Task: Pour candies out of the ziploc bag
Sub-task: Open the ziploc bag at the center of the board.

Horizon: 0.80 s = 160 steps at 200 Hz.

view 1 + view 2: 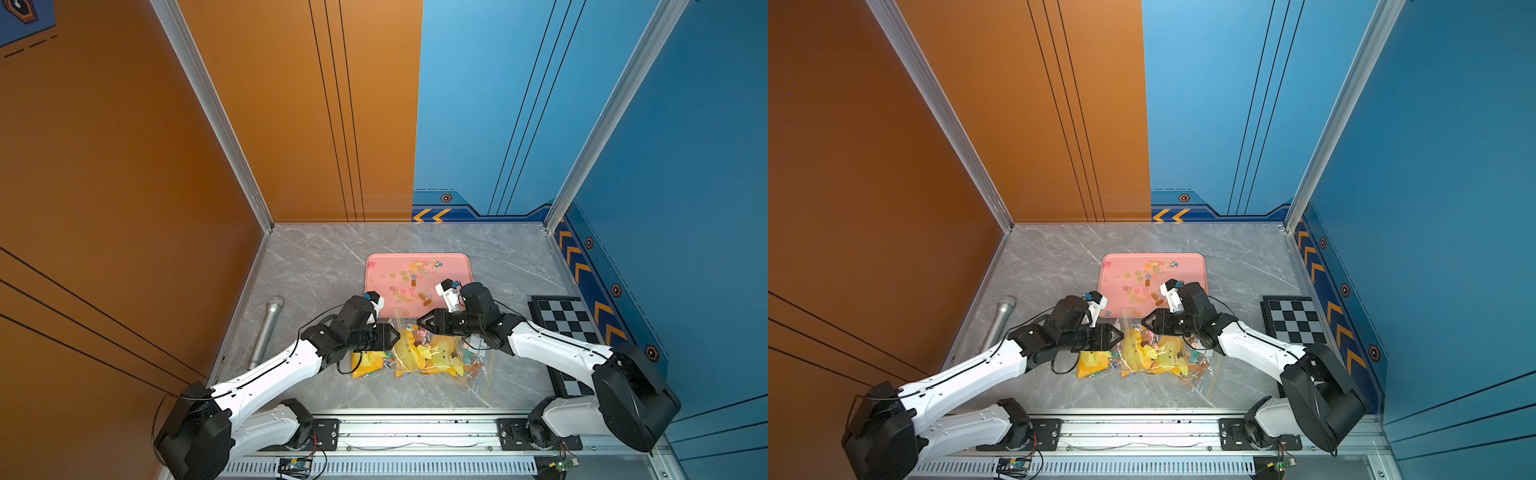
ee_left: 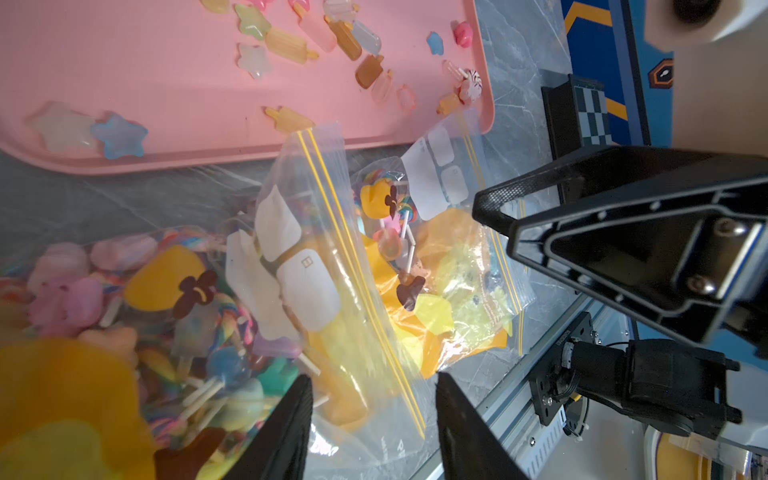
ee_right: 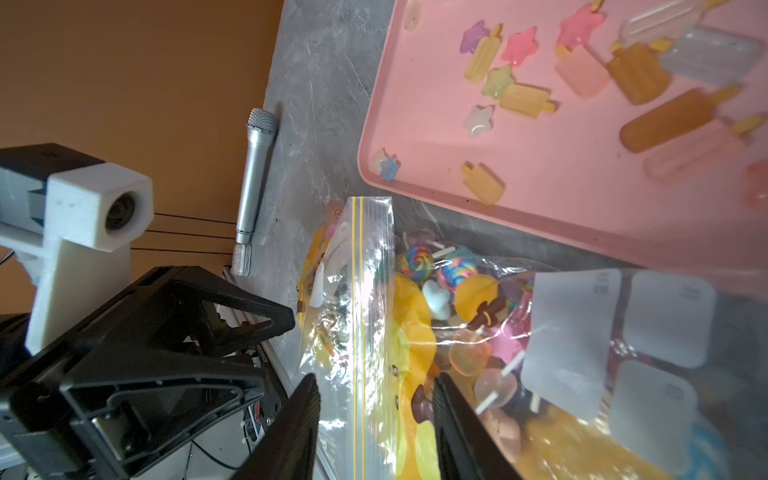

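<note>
While candies (image 3: 459, 272) are lying in the ziploc bag (image 3: 374, 257) beside the tray (image 1: 382, 266), left gripper (image 2: 372, 376) and right gripper (image 3: 376, 376) are straddling its zip edge, jaws apart, probably to open it.

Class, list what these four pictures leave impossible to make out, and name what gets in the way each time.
- Chessboard: its middle lies under the right arm in both top views.
- Candies closest to the left wrist camera: blurred into colour patches.
- Pink tray: cut off by the frame edge in both wrist views.
- Ziploc bag seal inside the left pincer: open or sealed, the crumpled film hides it.
</note>
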Available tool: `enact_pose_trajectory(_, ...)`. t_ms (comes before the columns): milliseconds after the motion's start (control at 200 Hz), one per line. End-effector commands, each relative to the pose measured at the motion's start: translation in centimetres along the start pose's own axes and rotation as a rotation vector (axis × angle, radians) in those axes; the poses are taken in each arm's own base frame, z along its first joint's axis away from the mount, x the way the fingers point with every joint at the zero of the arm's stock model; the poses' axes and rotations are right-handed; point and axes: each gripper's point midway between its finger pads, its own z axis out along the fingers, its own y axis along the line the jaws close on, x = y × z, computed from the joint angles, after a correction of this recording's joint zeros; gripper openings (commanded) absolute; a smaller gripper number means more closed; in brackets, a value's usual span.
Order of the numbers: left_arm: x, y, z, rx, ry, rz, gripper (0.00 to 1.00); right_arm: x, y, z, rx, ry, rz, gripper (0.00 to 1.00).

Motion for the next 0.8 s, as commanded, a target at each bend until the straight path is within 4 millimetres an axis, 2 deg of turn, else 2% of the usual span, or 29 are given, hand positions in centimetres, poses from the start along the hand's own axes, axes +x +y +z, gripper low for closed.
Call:
enact_pose_trajectory(0, -0.7, -1.0, 1.0, 0.033, -0.017, 0.004, 0.44, 1.1, -1.3, 0.1, 0.054, 0.015, -0.008, 0.38)
enact_pose_trajectory(95, -0.2, -0.1, 2.0, 0.027, 0.003, -0.033, 0.39, 1.0, -1.2, 0.0, 0.050, 0.007, -0.006, 0.23)
enact_pose_trajectory(185, 0.1, 1.6, 2.7, 0.004, 0.005, -0.086, 0.35, 0.9, -1.0, -0.2, 0.053, -0.005, -0.010, 0.00)
enact_pose_trajectory(260, 0.4, 3.0, 3.0, -0.010, 0.006, -0.119, 0.34, 1.1, -1.0, -0.2, 0.070, -0.008, -0.022, 0.00)
enact_pose_trajectory(365, 1.0, 5.3, 3.5, -0.042, 0.024, -0.165, 0.33, 1.5, -0.7, 0.3, 0.081, -0.004, -0.050, 0.26)
enact_pose_trajectory(405, 1.3, 5.9, 3.8, -0.049, 0.036, -0.176, 0.33, 1.5, -0.7, 0.5, 0.086, -0.002, -0.056, 0.40)
enact_pose_trajectory(430, 1.4, 6.2, 4.0, -0.054, 0.041, -0.183, 0.33, 1.4, -0.7, 0.6, 0.089, -0.003, -0.056, 0.45)
enact_pose_trajectory(445, 1.5, 6.5, 4.0, -0.059, 0.044, -0.187, 0.33, 2.2, -0.2, 1.0, 0.081, 0.018, -0.072, 0.47)
enact_pose_trajectory(496, 1.7, 7.0, 4.3, -0.062, 0.051, -0.199, 0.32, 2.4, -0.1, 1.4, 0.081, 0.026, -0.076, 0.50)
enact_pose_trajectory(601, 1.7, 7.5, 4.6, -0.058, 0.056, -0.215, 0.32, 2.4, 0.0, 2.0, 0.074, 0.027, -0.073, 0.51)
enact_pose_trajectory(796, 1.4, 6.8, 4.2, -0.031, 0.048, -0.204, 0.32, 2.6, 0.4, 2.8, 0.042, 0.046, -0.072, 0.43)
